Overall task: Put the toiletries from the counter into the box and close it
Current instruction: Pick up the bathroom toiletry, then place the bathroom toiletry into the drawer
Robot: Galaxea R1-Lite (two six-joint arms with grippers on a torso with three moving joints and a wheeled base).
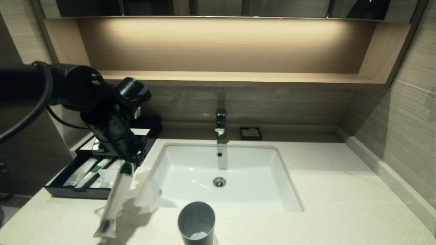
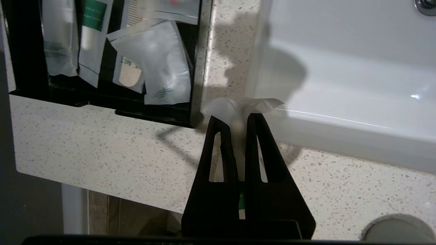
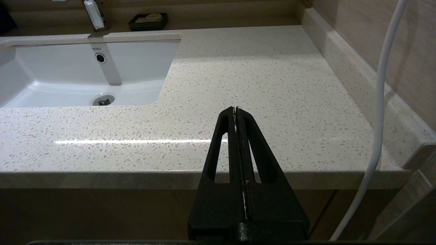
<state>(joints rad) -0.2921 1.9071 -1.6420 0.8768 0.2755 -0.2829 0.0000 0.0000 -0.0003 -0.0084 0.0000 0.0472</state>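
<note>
My left gripper (image 1: 132, 159) is shut on the top end of a long clear-white packet (image 1: 115, 200) with a green band near the top. The packet hangs down over the counter (image 1: 340, 204), just right of the box's open drawer (image 1: 73, 193). In the left wrist view the fingers (image 2: 219, 136) pinch the packet's crumpled end (image 2: 238, 104) beside the drawer wall (image 2: 201, 51). Several white packets (image 1: 81, 172) lie in the drawer, one with a green band (image 2: 92, 13). The black box body (image 1: 151, 125) is mostly hidden behind the arm. My right gripper (image 3: 235, 109) is shut and empty over the counter's front right edge.
The white sink basin (image 1: 190, 170) lies just right of the held packet. A grey cup (image 1: 196, 220) stands at the counter's front edge. A faucet (image 1: 220, 122) and a small black soap dish (image 1: 250, 133) stand at the back. A white cable (image 3: 381, 102) hangs by the right wall.
</note>
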